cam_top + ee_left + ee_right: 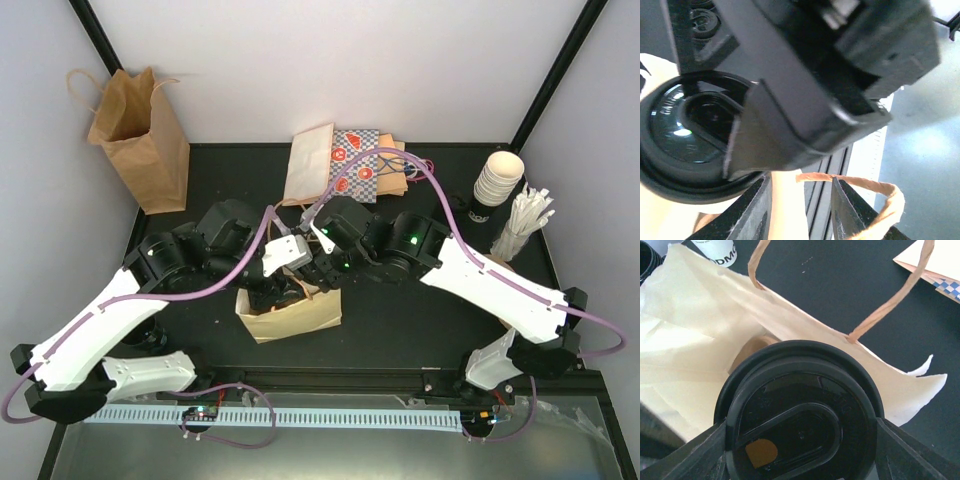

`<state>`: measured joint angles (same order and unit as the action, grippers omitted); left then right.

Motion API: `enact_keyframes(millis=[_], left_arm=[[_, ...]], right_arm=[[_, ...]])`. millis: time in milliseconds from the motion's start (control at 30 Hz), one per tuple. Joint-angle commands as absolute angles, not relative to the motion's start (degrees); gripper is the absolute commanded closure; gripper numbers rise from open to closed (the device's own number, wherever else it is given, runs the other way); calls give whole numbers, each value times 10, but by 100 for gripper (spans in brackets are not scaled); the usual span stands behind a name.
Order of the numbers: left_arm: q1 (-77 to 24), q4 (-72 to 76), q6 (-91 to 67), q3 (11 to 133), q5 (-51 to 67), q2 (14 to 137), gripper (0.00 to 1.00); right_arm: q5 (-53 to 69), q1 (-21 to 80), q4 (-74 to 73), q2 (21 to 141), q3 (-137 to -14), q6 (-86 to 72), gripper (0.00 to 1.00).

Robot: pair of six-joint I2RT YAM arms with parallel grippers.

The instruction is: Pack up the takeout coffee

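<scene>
1. Your cream paper bag (pixel 300 315) sits with its mouth open on the counter (pixel 390 335), between the two arms. The right wrist view shows a tan rounded shape (pixel 752 346) inside it. You cannot tell what it is.
2. A brown paper bag (pixel 140 140) stands upright at the far left corner. Its inside is not visible.
3. A stack of white cups (pixel 497 178) stands at the far right, just beside a bundle of white sticks (pixel 525 222).
4. The lidded coffee cup (pixel 800 410), black lid up, is at the cream bag's mouth. Your right end effector (pixel 800 457) clamps it, one finger on each side under the lid.
5. Your left end effector (pixel 800 212) has its fingers apart, gripping nothing. The bag's twine handle (pixel 896 195) crosses the gap between them, and the cup's lid is close beside it.
</scene>
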<state>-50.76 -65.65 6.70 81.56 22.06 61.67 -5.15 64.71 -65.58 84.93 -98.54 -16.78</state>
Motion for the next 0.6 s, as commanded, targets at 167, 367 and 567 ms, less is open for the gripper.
enact_keyframes(millis=[167,367,567], left_arm=[[-512,-646,29,783,266,579,68],[-512,-636,23,771,272,572,70],[-512,-626,7,771,292,561,66]], right_arm=[[-57,650,-669,882,-1037,-167,34],[-41,650,-660,885,-1003,-172,34],[-46,651,-634,866,-932,-178,35]])
